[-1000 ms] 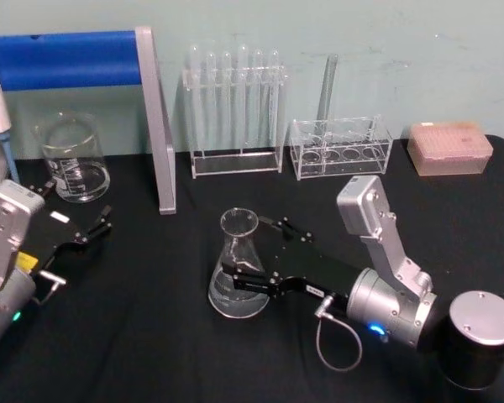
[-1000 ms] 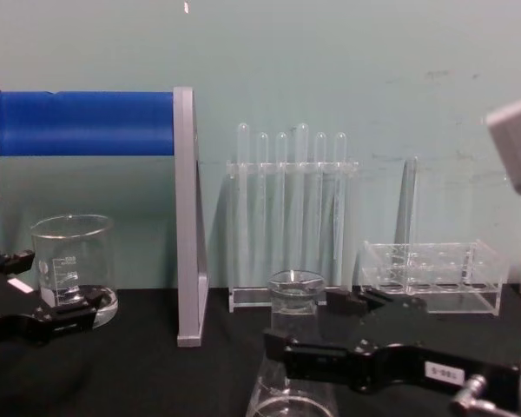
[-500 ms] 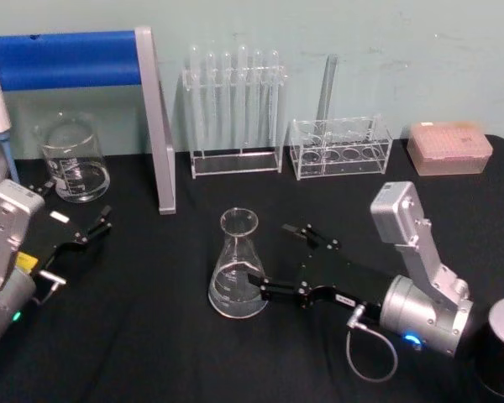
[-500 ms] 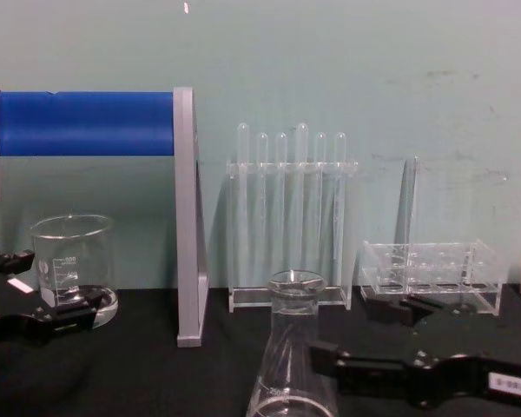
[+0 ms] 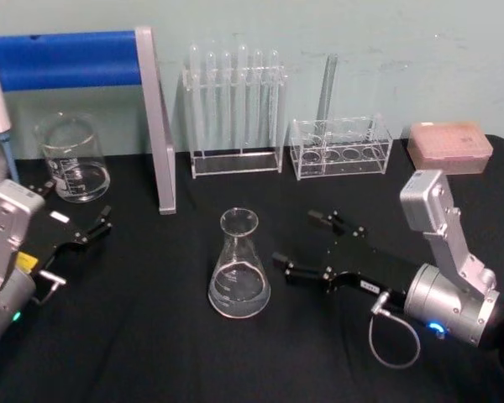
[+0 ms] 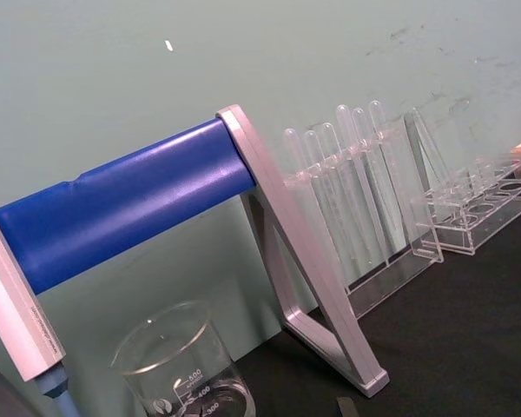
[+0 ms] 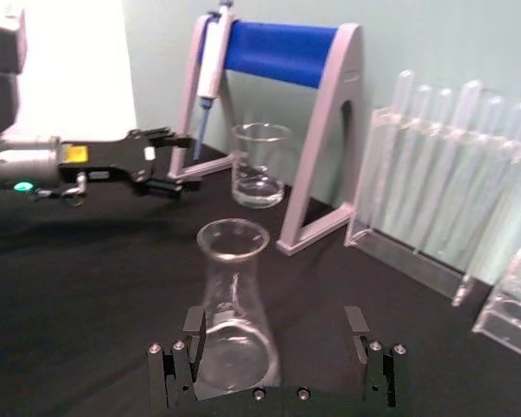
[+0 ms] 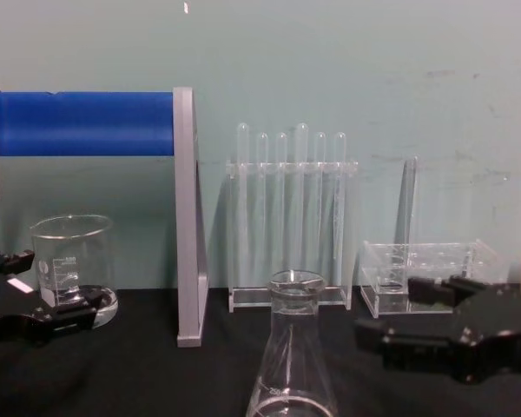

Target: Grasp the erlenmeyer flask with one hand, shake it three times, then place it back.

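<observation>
A second ago my right gripper [image 5: 304, 242] had its jaws on either side of the flask [image 5: 238, 267], up around the neck. Since then I have drawn it back toward my right side, off the glass, and the flask now stands free on the black table [image 5: 151, 336], just ahead of my fingertips with a gap between us. My jaws are spread apart, wider than the flask. In the chest view my gripper [image 8: 399, 317] has slid from in front of the flask [image 8: 293, 356] to its right side.

Black two-fingered right gripper [image 5: 315, 241] on silver wrist, looped grey cable.
</observation>
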